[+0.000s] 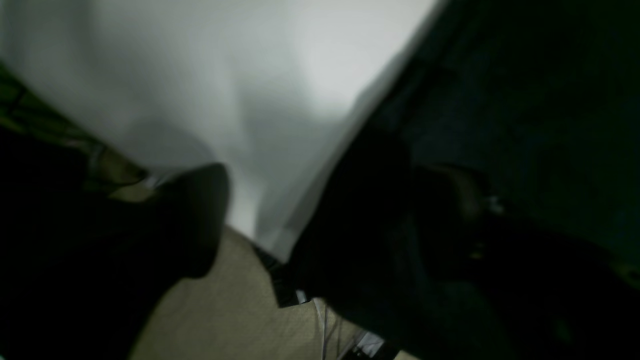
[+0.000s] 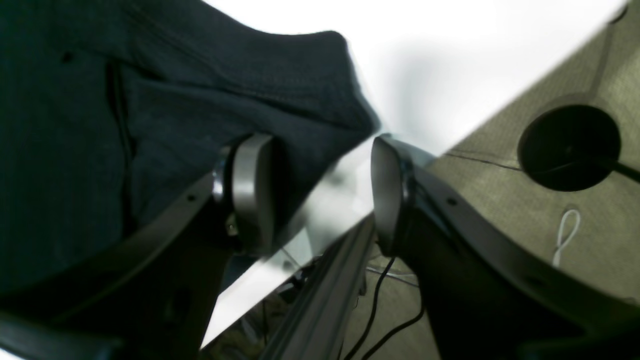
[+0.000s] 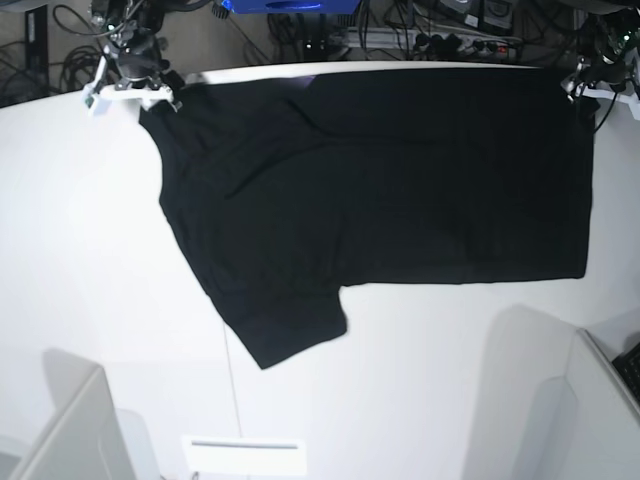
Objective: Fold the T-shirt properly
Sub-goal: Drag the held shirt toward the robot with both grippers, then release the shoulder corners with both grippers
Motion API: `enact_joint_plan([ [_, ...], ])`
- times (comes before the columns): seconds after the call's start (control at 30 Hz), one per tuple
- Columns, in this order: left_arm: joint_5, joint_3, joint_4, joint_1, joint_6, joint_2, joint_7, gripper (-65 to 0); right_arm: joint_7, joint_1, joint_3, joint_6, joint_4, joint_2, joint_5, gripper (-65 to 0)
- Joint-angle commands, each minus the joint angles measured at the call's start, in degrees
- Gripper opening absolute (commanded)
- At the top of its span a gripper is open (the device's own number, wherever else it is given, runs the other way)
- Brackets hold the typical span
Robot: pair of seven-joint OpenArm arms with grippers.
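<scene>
The black T-shirt (image 3: pixel 380 190) lies spread flat, plain side up, on the white table (image 3: pixel 420 400), with one sleeve (image 3: pixel 285 325) pointing toward the front. My right gripper (image 3: pixel 135 92) is at the shirt's far left corner. In the right wrist view it (image 2: pixel 320 195) is open, and the shirt corner (image 2: pixel 200 90) lies beside one finger (image 2: pixel 252 192). My left gripper (image 3: pixel 592 88) is at the far right corner. The left wrist view is dark and blurred: its jaws (image 1: pixel 320 215) stand apart over the shirt edge (image 1: pixel 500 100).
The table's far edge runs just behind both grippers, with cables and power strips (image 3: pixel 450 40) on the floor beyond. White stands sit at the front left (image 3: pixel 80 430) and front right (image 3: pixel 600 400). A black round base (image 2: pixel 570 147) rests on the carpet.
</scene>
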State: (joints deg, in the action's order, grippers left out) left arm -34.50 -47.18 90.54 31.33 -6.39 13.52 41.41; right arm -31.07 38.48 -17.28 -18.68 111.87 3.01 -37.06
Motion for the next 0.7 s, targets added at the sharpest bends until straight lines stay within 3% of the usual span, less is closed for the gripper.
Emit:
enact_joint_plan([
  [0.0,0.00,-0.43,1.46,0.27,-0.24,0.94,-0.84,-2.5,1.14,0.33,-0.35,0.26,1.84,-0.24,0.00,-36.3],
  [0.03,0.00,-0.78,2.34,0.27,-0.24,0.86,-0.84,0.0,1.14,0.42,-0.44,0.17,2.45,-0.24,0.00,-36.3],
  [0.23,-0.18,-4.65,11.30,0.62,-0.24,0.68,-0.22,0.0,2.89,0.42,-4.48,0.17,2.98,-0.15,0.00,-36.5],
  [0.37,-4.31,-10.80,15.44,-0.87,-0.33,0.94,5.67,0.0,6.41,-1.25,-5.18,0.43,2.98,-1.73,0.09,-36.2],
  [0.47,-10.73,-12.29,14.38,-2.54,-0.33,1.38,7.16,-0.5,6.23,-5.56,-2.11,6.33,2.45,-5.69,0.27,-36.5],
  [0.5,-11.43,-11.85,14.20,-3.16,-0.33,1.65,7.16,-3.5,6.23,-7.05,-1.14,8.26,2.45,-6.57,0.36,-36.5],
  [0.57,-11.52,-10.54,14.29,-4.47,-0.33,2.00,7.16,-13.5,6.23,-10.57,0.71,8.79,2.37,-8.15,0.44,-36.5],
  [0.67,-11.52,-9.39,14.38,-5.18,-0.33,1.82,7.16,-34.9,3.86,-16.19,2.82,8.87,0.61,-10.17,0.44,-36.5],
])
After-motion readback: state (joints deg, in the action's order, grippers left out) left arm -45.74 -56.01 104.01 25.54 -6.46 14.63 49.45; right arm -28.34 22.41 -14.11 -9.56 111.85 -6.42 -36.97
